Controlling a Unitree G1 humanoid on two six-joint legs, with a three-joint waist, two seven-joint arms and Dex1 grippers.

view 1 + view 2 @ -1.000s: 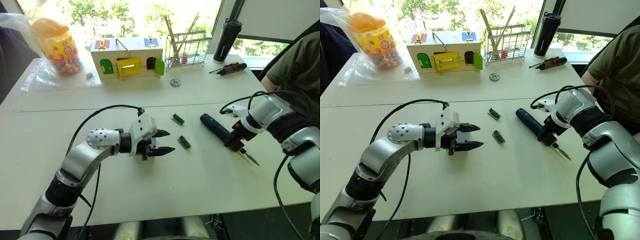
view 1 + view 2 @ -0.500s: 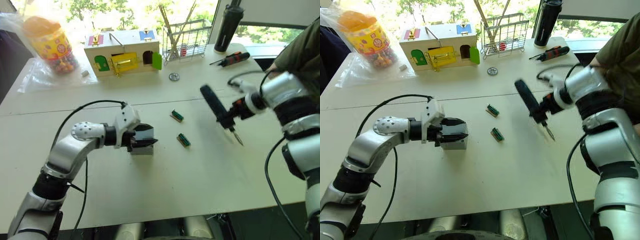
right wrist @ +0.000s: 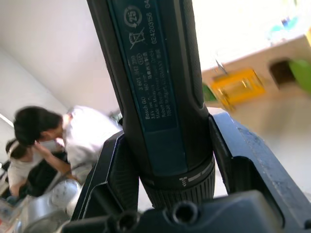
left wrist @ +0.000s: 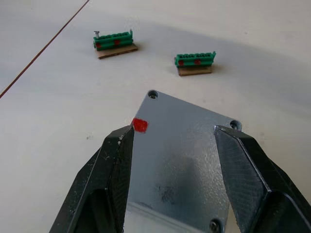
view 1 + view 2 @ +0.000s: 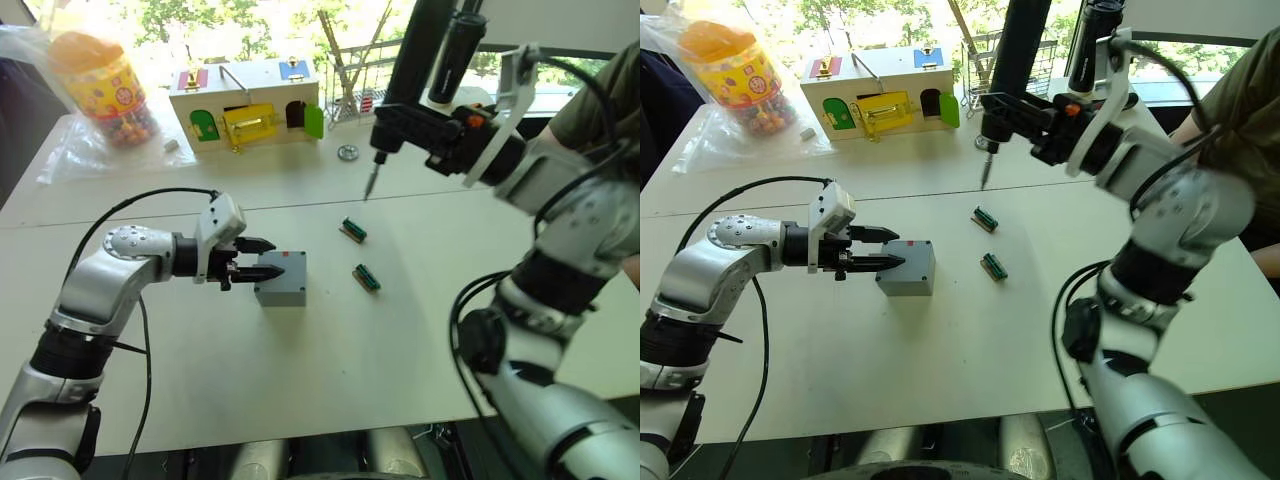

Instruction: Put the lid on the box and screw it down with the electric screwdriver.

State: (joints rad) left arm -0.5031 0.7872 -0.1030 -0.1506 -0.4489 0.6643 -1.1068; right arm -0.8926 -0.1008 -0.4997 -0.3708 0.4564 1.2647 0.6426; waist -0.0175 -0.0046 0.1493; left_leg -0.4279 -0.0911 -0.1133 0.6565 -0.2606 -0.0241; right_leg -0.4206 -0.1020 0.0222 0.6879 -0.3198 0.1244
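The grey box stands near the middle of the table. The lid lies flat on top of it, with screw holes at its corners and a small red mark near the middle of one edge. My left gripper is open at the box's left edge, both fingers over the lid's left part without gripping it. My right gripper is raised high over the back of the table and is shut on the electric screwdriver. The tool stands nearly upright, bit pointing down, behind and to the right of the box.
Two green terminal blocks lie right of the box. At the back stand a wooden box with coloured doors, a sweets jar, a wire rack and a metal disc. A person sits at right.
My right arm has lifted the electric screwdriver off the table and swung it up and leftward to upright. My left gripper has drawn back left, leaving most of the lidded box uncovered.
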